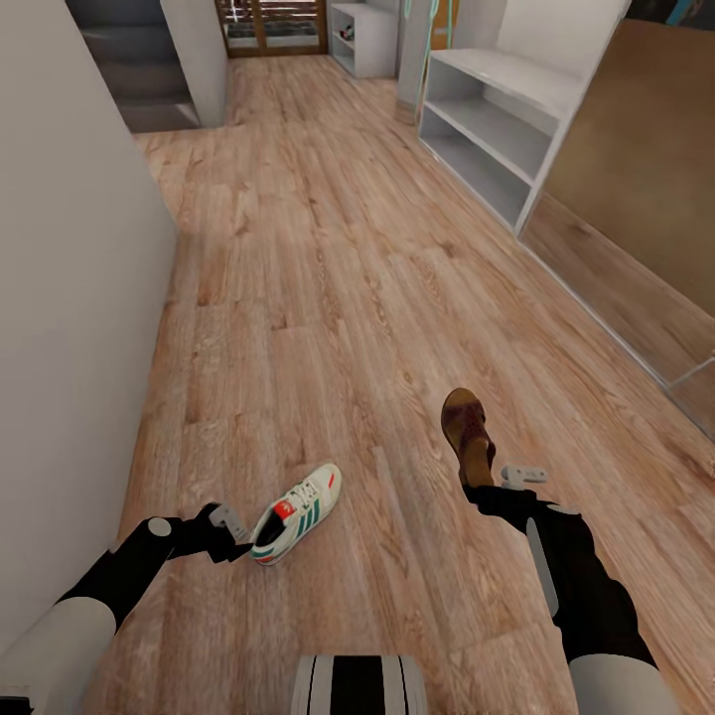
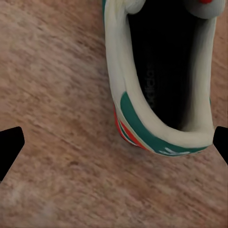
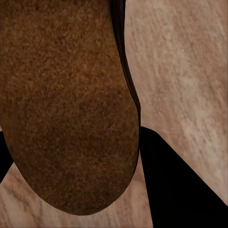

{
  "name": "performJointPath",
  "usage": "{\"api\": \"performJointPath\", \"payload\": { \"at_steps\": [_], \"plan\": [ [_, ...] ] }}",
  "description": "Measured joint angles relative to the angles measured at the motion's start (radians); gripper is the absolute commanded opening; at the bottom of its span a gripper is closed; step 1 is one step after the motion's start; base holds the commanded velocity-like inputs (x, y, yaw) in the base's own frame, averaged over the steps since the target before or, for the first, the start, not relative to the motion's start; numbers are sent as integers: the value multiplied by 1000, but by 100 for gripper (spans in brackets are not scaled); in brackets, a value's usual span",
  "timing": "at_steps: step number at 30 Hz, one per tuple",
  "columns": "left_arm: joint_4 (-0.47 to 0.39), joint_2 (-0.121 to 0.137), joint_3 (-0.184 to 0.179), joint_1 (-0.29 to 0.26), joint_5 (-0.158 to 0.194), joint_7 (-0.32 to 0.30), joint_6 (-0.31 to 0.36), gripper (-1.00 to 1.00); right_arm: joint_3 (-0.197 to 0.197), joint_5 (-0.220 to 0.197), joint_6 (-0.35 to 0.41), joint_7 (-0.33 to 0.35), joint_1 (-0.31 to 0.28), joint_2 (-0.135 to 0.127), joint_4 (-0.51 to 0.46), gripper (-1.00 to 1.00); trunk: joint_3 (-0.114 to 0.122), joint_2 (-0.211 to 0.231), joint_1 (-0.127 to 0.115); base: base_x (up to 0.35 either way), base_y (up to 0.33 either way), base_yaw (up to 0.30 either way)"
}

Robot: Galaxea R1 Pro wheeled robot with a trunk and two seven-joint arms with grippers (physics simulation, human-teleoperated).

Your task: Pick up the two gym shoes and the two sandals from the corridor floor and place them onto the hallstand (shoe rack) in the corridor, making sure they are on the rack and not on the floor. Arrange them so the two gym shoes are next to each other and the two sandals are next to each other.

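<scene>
faint embossed lettering inside the gym shoe (image 2: 156, 71), too blurred to read

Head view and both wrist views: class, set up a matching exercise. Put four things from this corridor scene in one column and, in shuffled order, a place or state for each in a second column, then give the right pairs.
Things
1. gym shoe
2. sandal
3. hallstand
4. left gripper

Places or states
A. light grey, against the wall at the far right
B. brown, at the right arm's end
C. fingers spread wide, by the shoe's heel
D. white with green stripes, lying on the floor

Pairs: 1-D, 2-B, 3-A, 4-C
</scene>
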Motion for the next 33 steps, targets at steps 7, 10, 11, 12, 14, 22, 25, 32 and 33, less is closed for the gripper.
{"api": "performJointPath", "payload": {
  "at_steps": [7,10,11,12,14,22,25,32,33],
  "plan": [
    [0,0,0,0,0,0,0,100,0,0,0,0,0,0,0,-100,-10,0,0,0,0,-109],
    [0,0,0,0,0,0,0,100,0,0,0,0,0,0,0,-100,-12,0,0,0,0,-43],
    [0,0,0,0,0,0,0,100,0,1,0,0,0,0,0,-100,-16,0,0,0,0,-16],
    [0,0,0,0,0,0,0,100,0,1,0,0,0,0,0,-100,-20,0,1,0,0,-10],
    [0,0,0,0,0,0,0,100,0,1,0,0,0,0,0,-100,-28,-1,2,0,0,-15],
    [0,0,0,0,0,0,0,100,0,0,0,0,0,0,0,-100,-40,-1,2,0,0,-123],
    [0,0,0,0,0,0,0,100,0,0,0,0,0,0,0,-100,-42,-1,2,0,0,-37],
    [0,0,0,0,0,0,0,100,0,0,0,0,0,0,0,-100,-43,-1,2,0,0,-39],
    [0,0,0,0,0,0,0,100,0,0,0,0,0,0,0,-100,-44,-1,2,0,0,-136]
  ]
}}
